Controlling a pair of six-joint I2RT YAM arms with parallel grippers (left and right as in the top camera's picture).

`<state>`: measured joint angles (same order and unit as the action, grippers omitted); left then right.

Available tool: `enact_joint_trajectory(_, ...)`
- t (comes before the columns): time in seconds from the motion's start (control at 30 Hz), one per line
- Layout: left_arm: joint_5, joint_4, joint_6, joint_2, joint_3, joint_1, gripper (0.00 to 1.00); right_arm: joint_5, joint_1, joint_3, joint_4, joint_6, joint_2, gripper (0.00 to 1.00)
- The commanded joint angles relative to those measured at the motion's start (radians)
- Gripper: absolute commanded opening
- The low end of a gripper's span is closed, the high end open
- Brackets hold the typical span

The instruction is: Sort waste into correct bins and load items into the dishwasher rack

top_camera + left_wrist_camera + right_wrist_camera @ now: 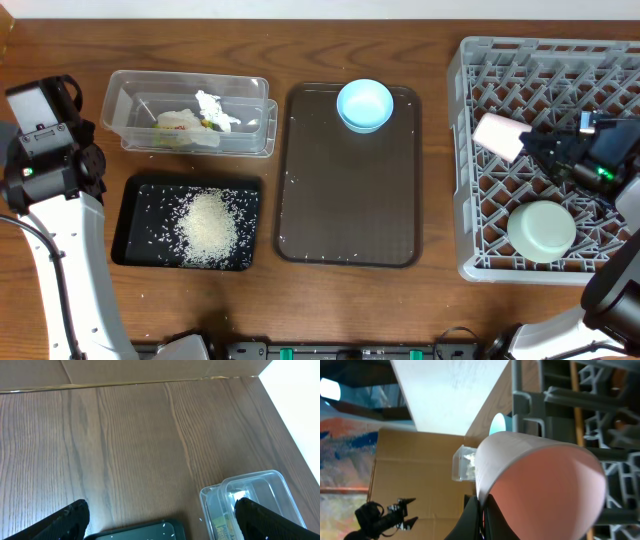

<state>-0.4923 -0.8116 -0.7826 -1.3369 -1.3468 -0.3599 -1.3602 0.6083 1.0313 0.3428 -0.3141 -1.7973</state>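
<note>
The grey dishwasher rack stands at the right. My right gripper is shut on the rim of the pink cup, held on its side over the rack's left part; the right wrist view shows the fingers pinching the cup's wall. A mint-green bowl sits in the rack. The pale-blue small bowl is on the brown tray. Rice lies in the black tray. Tissue and the snack wrapper are in the clear tub. My left gripper is open and empty. The blue plate-bowl and the chopstick are out of view.
The dark-brown serving tray lies in the middle, with a few stray grains along its left rim. The left wrist view shows bare wood, the black tray's corner and the tub's end. Cardboard lines the table's left edge.
</note>
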Motion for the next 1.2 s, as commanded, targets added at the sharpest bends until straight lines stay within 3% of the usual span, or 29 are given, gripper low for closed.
enact_joint_trajectory(0.0,-0.002,-0.003,-0.005,-0.002,-0.003,-0.005,0.95,0.074,0.042,-0.005,0.006,-0.023,-0.024,0.01)
enact_joint_trajectory(0.33,-0.002,-0.003,-0.005,-0.002,-0.003,-0.005,0.95,0.141,0.075,-0.004,0.005,-0.042,0.035,0.01)
enact_joint_trajectory(0.67,-0.002,-0.003,-0.005,-0.002,-0.003,-0.005,0.95,0.436,0.087,-0.003,0.082,-0.113,0.257,0.06)
enact_joint_trajectory(0.8,-0.002,-0.003,-0.005,-0.002,-0.003,-0.005,0.95,0.558,0.088,-0.003,0.172,-0.106,0.350,0.13)
enact_joint_trajectory(1.0,-0.002,-0.003,-0.005,-0.002,-0.003,-0.005,0.95,0.566,0.088,-0.003,0.212,-0.082,0.388,0.10)
enact_joint_trajectory(1.07,-0.002,-0.003,-0.005,-0.002,-0.003,-0.005,0.95,0.567,0.083,-0.003,0.220,-0.081,0.388,0.05)
enact_joint_trajectory(1.17,-0.002,-0.003,-0.004,-0.002,-0.003,-0.005,0.95,0.567,0.071,-0.003,0.217,-0.076,0.388,0.06)
